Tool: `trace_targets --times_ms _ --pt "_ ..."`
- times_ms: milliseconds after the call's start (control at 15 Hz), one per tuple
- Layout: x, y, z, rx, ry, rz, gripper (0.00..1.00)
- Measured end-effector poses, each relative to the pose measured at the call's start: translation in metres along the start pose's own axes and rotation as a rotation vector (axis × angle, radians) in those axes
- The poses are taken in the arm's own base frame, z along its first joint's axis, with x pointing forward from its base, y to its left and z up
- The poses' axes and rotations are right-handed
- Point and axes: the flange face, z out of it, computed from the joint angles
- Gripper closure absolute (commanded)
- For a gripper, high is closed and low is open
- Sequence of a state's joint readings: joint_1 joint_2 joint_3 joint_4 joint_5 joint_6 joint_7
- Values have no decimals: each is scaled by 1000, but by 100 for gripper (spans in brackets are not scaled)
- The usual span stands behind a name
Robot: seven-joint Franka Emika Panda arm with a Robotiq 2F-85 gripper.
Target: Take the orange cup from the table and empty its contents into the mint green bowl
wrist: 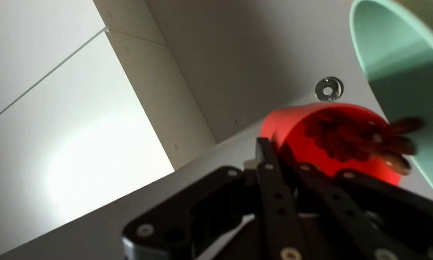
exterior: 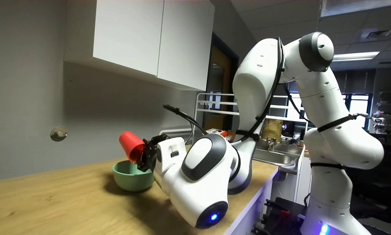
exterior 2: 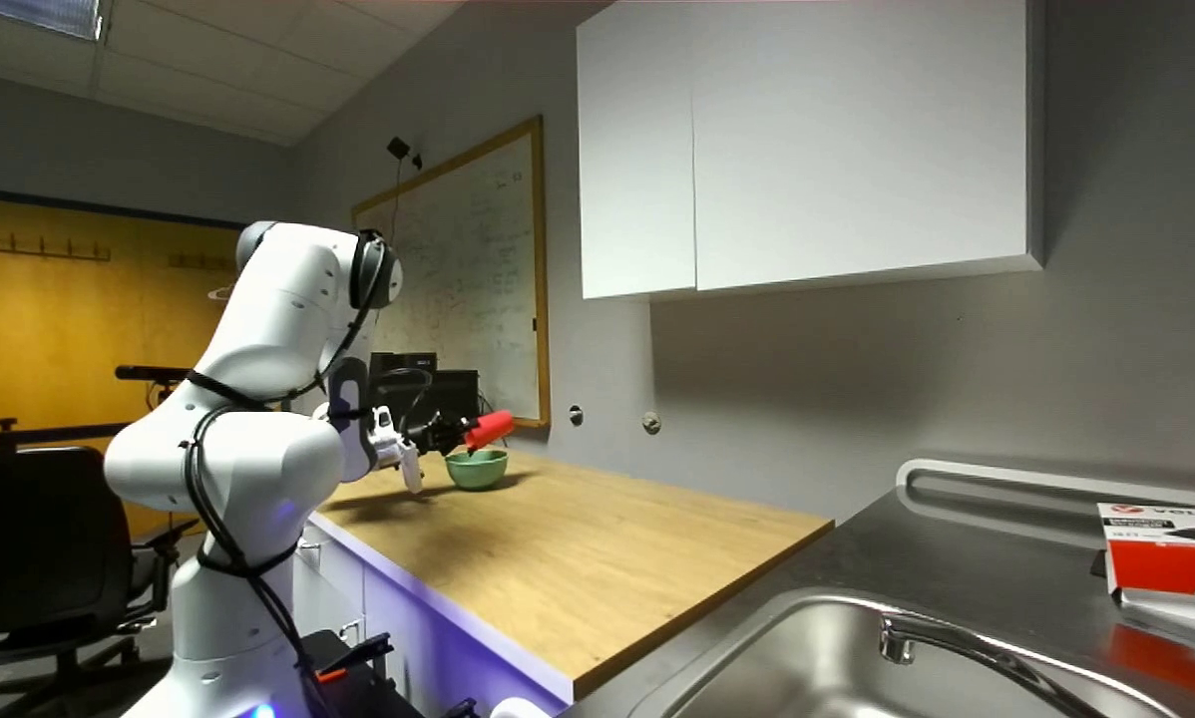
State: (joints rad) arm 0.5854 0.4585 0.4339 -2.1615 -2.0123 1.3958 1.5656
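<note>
The red-orange cup (exterior: 130, 143) is tilted with its mouth pointing down over the mint green bowl (exterior: 133, 180). The cup (exterior 2: 492, 427) and bowl (exterior 2: 477, 473) show in both exterior views. My gripper (exterior: 145, 152) is shut on the cup's wall near the rim. In the wrist view, my gripper (wrist: 279, 155) pinches the wall of the cup (wrist: 274, 124). Dark reddish-brown pieces (wrist: 346, 139) lie inside the cup, and several stick out past its rim in front of the bowl (wrist: 386, 43). The bowl's bottom is hidden. The bowl stands on the table (exterior: 52, 202).
White wall cabinets (exterior: 127, 36) hang above the table. A grey wall runs behind the bowl. A sink (exterior 2: 827, 648) and a red-and-white box (exterior 2: 1171, 558) are on the steel counter beyond the table's end. A whiteboard (exterior 2: 468, 269) hangs on the wall.
</note>
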Motion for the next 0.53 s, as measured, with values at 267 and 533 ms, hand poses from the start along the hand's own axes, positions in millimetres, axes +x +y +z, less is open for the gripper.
trace_targets --times_ms 267,533 --pt "3 -2 2 -44 58 13 99" --pt "5 -1 4 -85 92 30 99"
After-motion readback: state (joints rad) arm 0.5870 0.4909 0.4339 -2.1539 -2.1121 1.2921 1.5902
